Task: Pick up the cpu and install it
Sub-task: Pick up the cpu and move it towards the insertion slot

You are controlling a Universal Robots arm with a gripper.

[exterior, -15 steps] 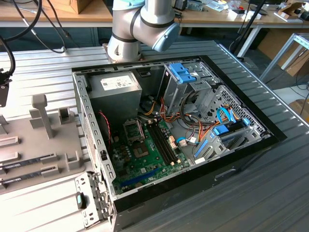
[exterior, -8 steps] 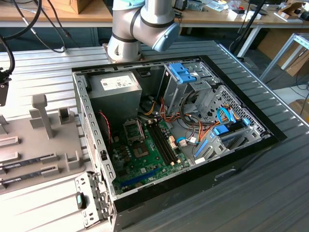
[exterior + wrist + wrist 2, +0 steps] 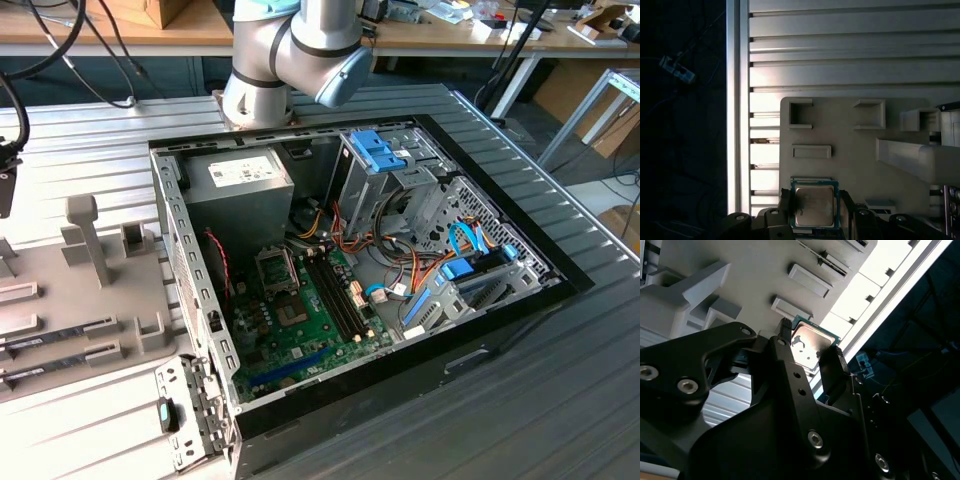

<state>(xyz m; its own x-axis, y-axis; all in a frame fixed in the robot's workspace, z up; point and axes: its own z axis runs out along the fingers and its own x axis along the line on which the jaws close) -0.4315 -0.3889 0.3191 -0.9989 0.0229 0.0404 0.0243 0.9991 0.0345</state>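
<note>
Grasp on cpu (image 3: 814, 206) by gripper (image 3: 815, 200), fingers (image 3: 832, 367) tight against two opposite edges. Located over grey fixture tray (image 3: 855, 165), near its edge, metal top toward both wrist cameras. Lifted or seated: unclear.

No print is legible. The white label (image 3: 243, 172) on the grey power supply (image 3: 240, 210) carries lines too small to read. The cpu (image 3: 814, 206) lid shows only faint, blurred marks.
</note>
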